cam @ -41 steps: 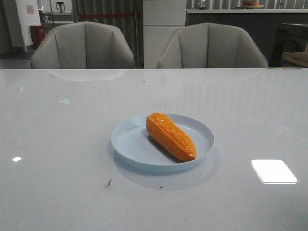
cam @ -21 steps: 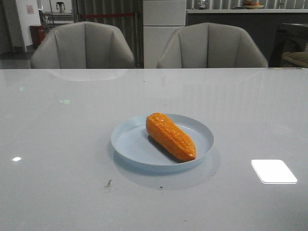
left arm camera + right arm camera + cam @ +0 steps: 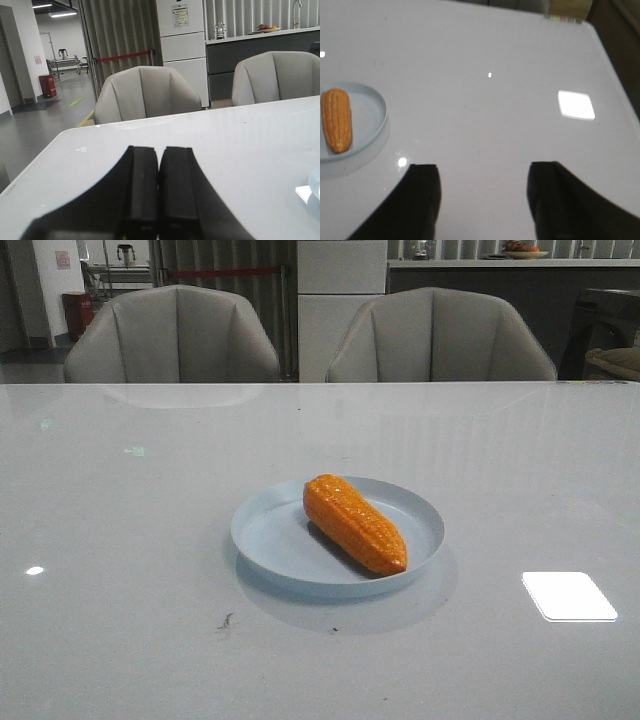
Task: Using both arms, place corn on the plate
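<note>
The orange corn (image 3: 355,523) lies on the pale blue plate (image 3: 262,535) at the middle of the table, its tapered end toward the front right. Both show in the right wrist view, the corn (image 3: 336,126) on the plate (image 3: 374,115). My right gripper (image 3: 484,170) is open and empty above bare table, well apart from the plate. My left gripper (image 3: 159,152) is shut and empty, its fingers pressed together over the table, far from the plate; only the plate's edge (image 3: 315,181) shows in that view. Neither gripper shows in the front view.
Two grey chairs (image 3: 172,335) (image 3: 438,337) stand behind the table's far edge. A bright light reflection (image 3: 568,595) lies on the table at the front right. The table's corner (image 3: 585,25) shows in the right wrist view.
</note>
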Motion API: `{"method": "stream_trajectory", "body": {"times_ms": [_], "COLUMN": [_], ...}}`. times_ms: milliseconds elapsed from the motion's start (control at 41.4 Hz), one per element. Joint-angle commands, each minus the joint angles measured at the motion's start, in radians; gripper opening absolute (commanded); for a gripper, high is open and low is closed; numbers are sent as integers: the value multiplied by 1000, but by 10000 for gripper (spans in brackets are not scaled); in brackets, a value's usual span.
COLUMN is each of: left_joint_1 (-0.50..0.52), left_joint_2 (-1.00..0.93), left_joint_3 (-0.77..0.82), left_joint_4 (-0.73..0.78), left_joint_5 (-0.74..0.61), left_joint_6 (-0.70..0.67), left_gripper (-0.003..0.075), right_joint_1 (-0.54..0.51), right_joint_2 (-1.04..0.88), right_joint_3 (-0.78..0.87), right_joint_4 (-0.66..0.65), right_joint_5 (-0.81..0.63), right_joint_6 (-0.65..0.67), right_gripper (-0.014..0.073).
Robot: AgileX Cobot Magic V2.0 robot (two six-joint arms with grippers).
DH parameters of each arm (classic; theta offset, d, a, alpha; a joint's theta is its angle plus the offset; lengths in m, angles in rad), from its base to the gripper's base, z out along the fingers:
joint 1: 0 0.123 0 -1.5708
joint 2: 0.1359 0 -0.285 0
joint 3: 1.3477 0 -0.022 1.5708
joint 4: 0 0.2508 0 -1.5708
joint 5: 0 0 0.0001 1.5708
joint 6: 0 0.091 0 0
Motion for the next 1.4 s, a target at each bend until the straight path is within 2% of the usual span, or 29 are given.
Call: {"method": "stream_trajectory", "body": {"times_ms": [0,169,362,580,725,894,1377], "left_joint_1": [0,0,0,0,0,0,0], "left_joint_2": [-17,-17,-17,-17,-17,-17,-17], "left_joint_3": [38,38,38,38,38,38,38], "left_joint_4": [-11,-11,-11,-11,-11,-11,-11], "left_joint_5": [-79,-79,-79,-79,-79,-79,-79], "left_joint_6": [-9,-9,-9,-9,-9,-9,-9], "left_gripper": [89,89,89,89,89,89,89], "right_joint_1": [-5,-5,-5,-5,-4,-4,-4], "right_joint_2": [-69,-172,-196,-196,-196,-196,-196], "right_joint_3": [24,156,364,589,592,593,595], "right_joint_4": [9,36,167,178,178,178,178], "right_joint_5": [-179,-396,-689,-892,-750,-677,-670], "right_joint_6": [1,1,1,1,1,1,1], "right_gripper": [266,24,31,31,31,31,31]}}
